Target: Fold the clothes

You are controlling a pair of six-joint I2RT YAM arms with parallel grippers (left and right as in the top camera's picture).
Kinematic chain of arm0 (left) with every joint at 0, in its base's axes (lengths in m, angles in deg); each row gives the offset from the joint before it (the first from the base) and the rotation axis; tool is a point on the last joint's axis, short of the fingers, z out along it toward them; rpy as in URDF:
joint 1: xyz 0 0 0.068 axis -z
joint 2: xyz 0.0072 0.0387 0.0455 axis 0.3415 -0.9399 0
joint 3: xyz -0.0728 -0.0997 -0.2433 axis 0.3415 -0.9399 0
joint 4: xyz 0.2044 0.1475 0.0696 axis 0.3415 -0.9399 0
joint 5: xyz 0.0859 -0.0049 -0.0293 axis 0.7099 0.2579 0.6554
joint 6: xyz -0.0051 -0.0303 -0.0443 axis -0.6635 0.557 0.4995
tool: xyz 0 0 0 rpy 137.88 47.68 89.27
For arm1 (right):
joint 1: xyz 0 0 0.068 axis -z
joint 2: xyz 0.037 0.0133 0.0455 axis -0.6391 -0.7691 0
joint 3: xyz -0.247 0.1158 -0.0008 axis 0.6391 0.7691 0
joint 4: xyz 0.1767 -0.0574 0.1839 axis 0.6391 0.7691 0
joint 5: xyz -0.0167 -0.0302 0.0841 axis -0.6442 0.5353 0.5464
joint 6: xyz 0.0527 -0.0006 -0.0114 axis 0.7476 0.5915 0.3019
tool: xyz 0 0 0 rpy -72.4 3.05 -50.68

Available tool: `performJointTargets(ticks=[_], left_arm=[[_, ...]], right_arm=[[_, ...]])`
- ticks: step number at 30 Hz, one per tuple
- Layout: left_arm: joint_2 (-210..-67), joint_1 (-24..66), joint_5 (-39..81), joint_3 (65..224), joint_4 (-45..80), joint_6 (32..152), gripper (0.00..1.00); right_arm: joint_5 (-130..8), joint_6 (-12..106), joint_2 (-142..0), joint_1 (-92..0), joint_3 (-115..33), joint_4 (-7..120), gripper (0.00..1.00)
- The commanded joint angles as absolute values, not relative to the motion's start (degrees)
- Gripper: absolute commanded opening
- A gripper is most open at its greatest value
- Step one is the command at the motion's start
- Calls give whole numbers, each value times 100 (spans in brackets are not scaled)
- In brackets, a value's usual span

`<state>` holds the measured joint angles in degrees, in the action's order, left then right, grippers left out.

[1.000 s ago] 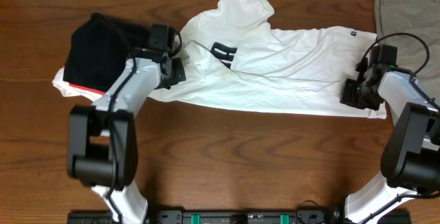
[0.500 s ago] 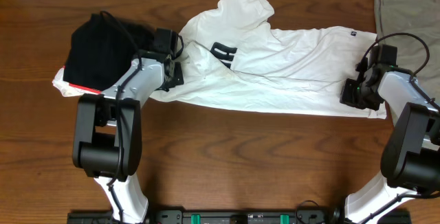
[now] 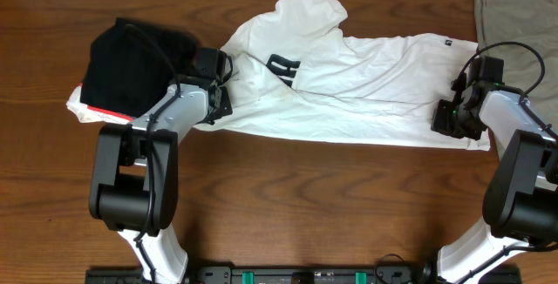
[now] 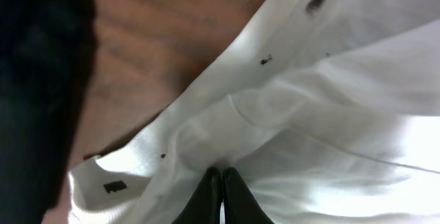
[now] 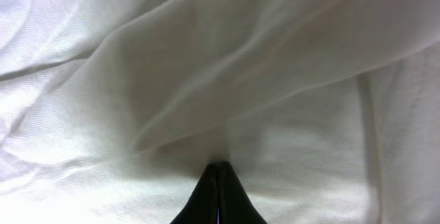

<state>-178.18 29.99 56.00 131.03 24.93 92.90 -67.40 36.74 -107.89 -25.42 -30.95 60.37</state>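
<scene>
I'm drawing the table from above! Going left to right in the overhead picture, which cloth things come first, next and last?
First the black folded garment → white T-shirt with black lettering → olive-grey cloth at the right edge.

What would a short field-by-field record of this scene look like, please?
shirt: white T-shirt, lying crumpled across the table, black lettering showing
left gripper: shut on the T-shirt's fabric at its left end
right gripper: shut on the T-shirt's fabric at its right end
other items: black garment at the left; grey cloth at the far right corner
fold state: partly folded
</scene>
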Motion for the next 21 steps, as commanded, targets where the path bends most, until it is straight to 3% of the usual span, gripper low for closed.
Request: performJointTargets(ticks=[1, 14, 21], left_arm=[[-18338, 2951, 5576, 12607, 1787, 9698, 6], [-18259, 3091, 5576, 12609, 537, 10131, 6], [-17278, 3233, 5573, 12611, 502, 10131, 6]], right_arm=[[-6845, 3731, -11071, -2577, -2999, 6041, 1], [-6845, 3726, -11071, -2577, -2999, 6212, 4], [-6843, 3726, -11069, -2577, -3001, 6220, 3]])
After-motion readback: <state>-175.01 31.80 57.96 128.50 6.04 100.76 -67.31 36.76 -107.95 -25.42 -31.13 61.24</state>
